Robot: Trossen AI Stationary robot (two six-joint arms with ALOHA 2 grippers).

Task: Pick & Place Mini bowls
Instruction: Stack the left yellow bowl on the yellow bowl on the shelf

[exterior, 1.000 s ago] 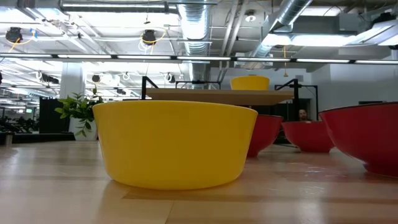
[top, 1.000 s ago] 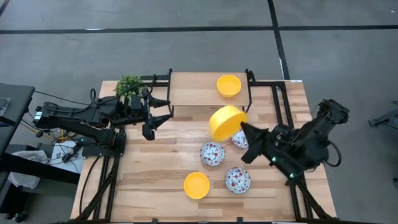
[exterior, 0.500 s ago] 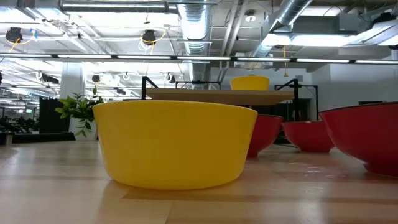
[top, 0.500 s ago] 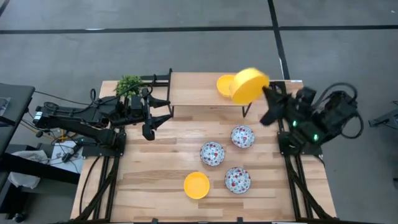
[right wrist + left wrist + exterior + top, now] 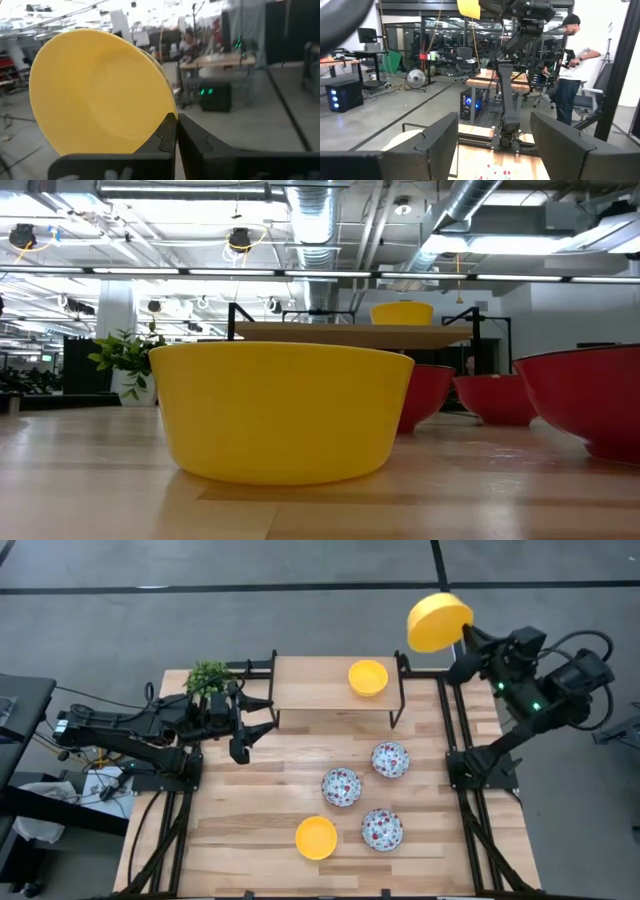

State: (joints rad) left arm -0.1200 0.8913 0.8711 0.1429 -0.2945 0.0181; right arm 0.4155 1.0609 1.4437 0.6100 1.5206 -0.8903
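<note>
My right gripper (image 5: 462, 640) is shut on a plain yellow mini bowl (image 5: 438, 622), high in the air beyond the table's far right corner. A second yellow bowl (image 5: 368, 677) sits on the raised wooden shelf (image 5: 320, 690) at the far side. A third yellow bowl (image 5: 316, 838) rests on its base near the front edge. Three floral bowls (image 5: 390, 759) (image 5: 341, 786) (image 5: 382, 829) stand on the table between them. My left gripper (image 5: 255, 722) waits open at the left, level, above the table. My right gripper pinches the yellow bowl's rim (image 5: 168, 118) between its two fingers (image 5: 165, 135). The fingers lie about level. The bowl is lifted clear of everything and stands tipped on its edge, its round face (image 5: 100, 90) toward the wrist camera.
A small green potted plant (image 5: 208, 675) stands at the far left corner next to the shelf's black frame (image 5: 400, 690). In the low view the near yellow bowl (image 5: 280, 412) fills the front. A person (image 5: 570, 60) stands in the room behind the right arm.
My right gripper has carried the yellow bowl up from over the table's middle toward the far right, past the shelf's right end and beyond the table's corner. The wrist has rolled, turning the bowl on its edge. The gripper stayed shut on it.
</note>
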